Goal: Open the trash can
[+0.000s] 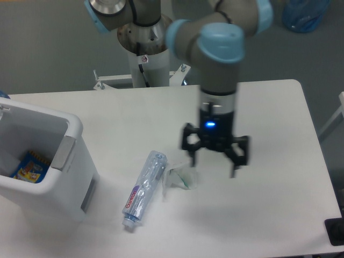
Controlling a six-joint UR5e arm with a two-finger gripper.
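Fixed camera, looking down on the table [269, 118] from the front.

The trash can [64, 177] sits at the left edge of the table, partly cut off by the frame. Its top is open: the white inner walls show, and a colourful packet [26, 166] lies at the bottom. The grey tab [61, 153] sits on the right rim. No lid is visible from here.

The arm [220, 48] reaches from its base [141, 48] at the back of the table, over to the middle right. The gripper [214, 159] points down at a slant, over bare tabletop. Its two black fingers [235, 157] are spread wide, with nothing between them. A blue light glows on the wrist [209, 126]. I cannot tell whether the fingertips touch the table or hang above it.

A clear crushed bottle [142, 188] lies on its side between the trash can and the gripper, label toward the near end, touching neither. A crumpled scrap of clear wrapper [180, 177] with a green edge lies just beside the bottle, on its right. The gripper's left finger looks near this scrap, on its upper right side, but its height and any contact cannot be judged.

The gripper is well apart from the trash can, with the bottle and the wrapper between them.

A blue bag [305, 13] lies on the floor at the upper right, beyond the table.
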